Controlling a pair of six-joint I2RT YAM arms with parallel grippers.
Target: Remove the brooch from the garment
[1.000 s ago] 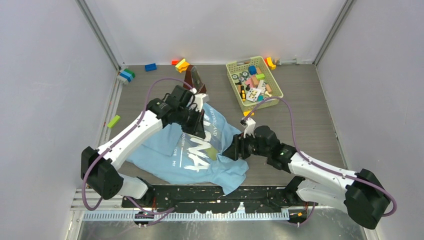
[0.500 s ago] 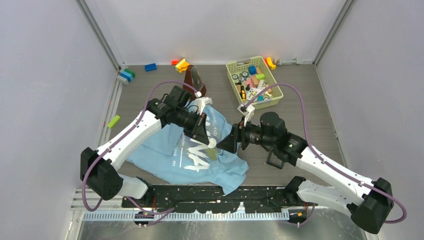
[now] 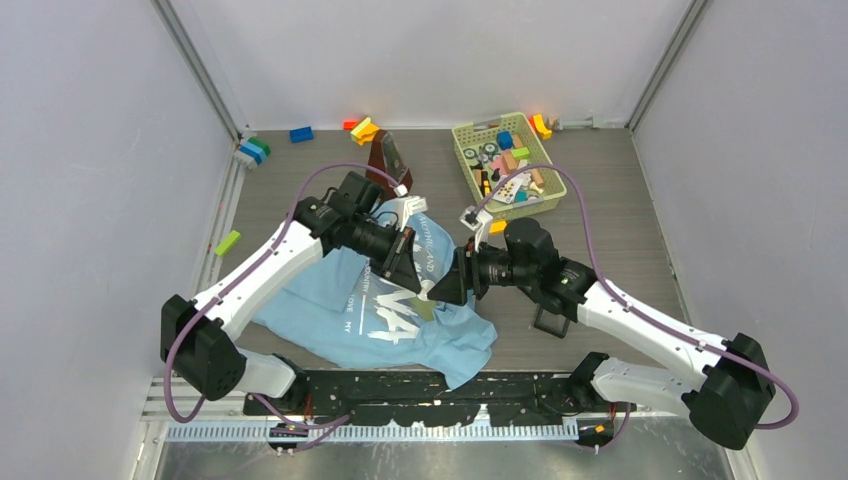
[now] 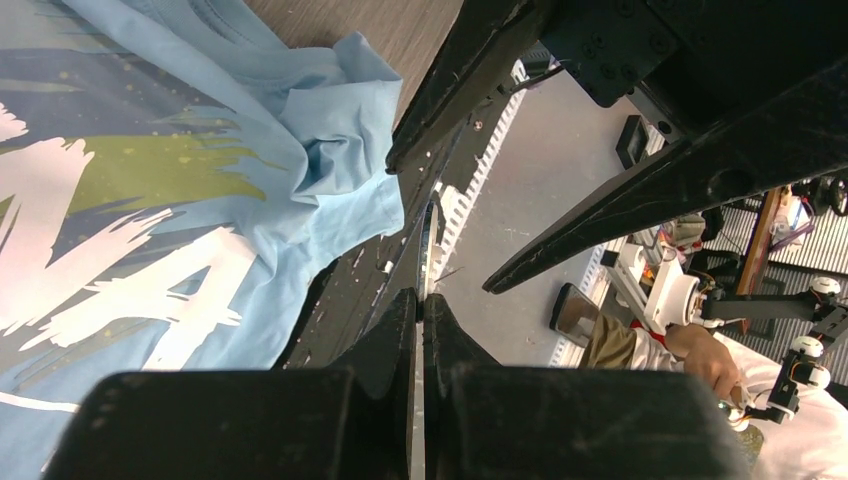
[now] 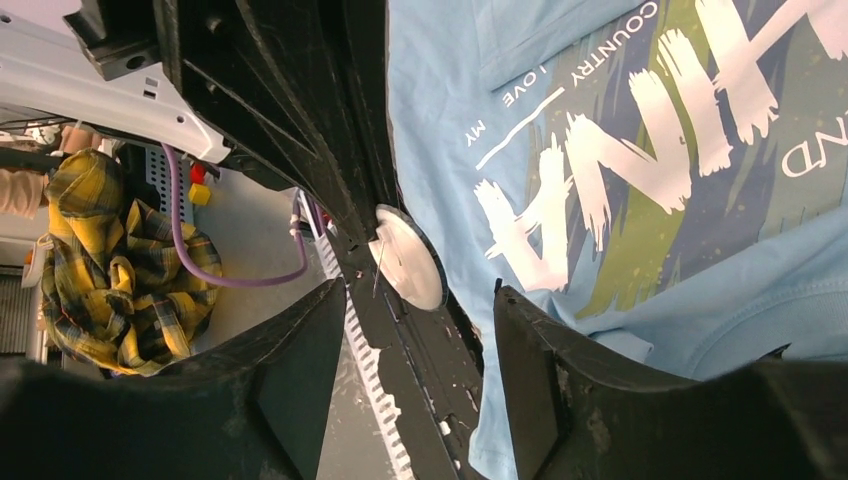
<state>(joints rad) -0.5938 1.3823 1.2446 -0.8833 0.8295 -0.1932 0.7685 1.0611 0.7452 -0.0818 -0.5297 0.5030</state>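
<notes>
Above the garment, which lies spread with its white lettering facing up, the right wrist view shows the brooch as a small pale disc with a thin pin across its back. It is held clear of the cloth by the left gripper, which reaches in from the garment's left side. The right gripper has its fingers spread wide, one on either side of the disc, touching nothing. From the left wrist, the left gripper is pinched on the brooch, seen edge-on as a pale sliver between the pressed tips. The right gripper's two dark fingers splay open beyond it, and the garment sits well below and to one side. From the top camera, both claws meet tip to tip over the garment's chest print, the left gripper just beside the right gripper. The brooch looks already off the fabric, so I judge the step in hand to be a handover. It would go best if the right fingers close on the disc's rim rather than the pin. The left pinch should hold until that grip is firm, and both should stay high above the garment so the pin cannot snag.
</notes>
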